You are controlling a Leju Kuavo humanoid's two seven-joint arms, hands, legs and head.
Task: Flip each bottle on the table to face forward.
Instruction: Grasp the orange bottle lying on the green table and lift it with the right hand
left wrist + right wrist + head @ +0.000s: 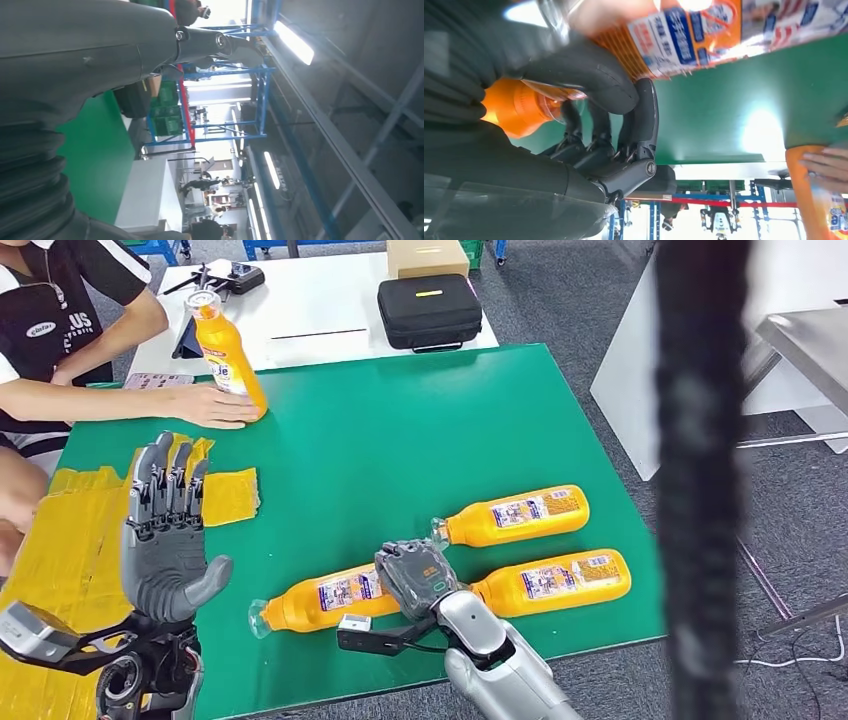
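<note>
Three orange bottles lie on their sides on the green table (400, 430): a near-left bottle (320, 598), a near-right bottle (560, 580) and one behind them (520, 513). My right hand (415, 578) lies over the base end of the near-left bottle (684, 35). Its thumb (584, 75) and fingers (644, 120) are curled closed, holding nothing. My left hand (165, 540) stands raised at the near left, fingers straight and apart, holding nothing. At the far left a person's hand (215, 405) holds a fourth orange bottle (228, 355) upright.
Yellow tape patches (60, 540) cover the table's left part under my left hand. Behind the green table stands a white table (310, 310) with a black case (430, 310) and a cardboard box (427, 255). A dark blurred post (700, 480) crosses the right of the head view.
</note>
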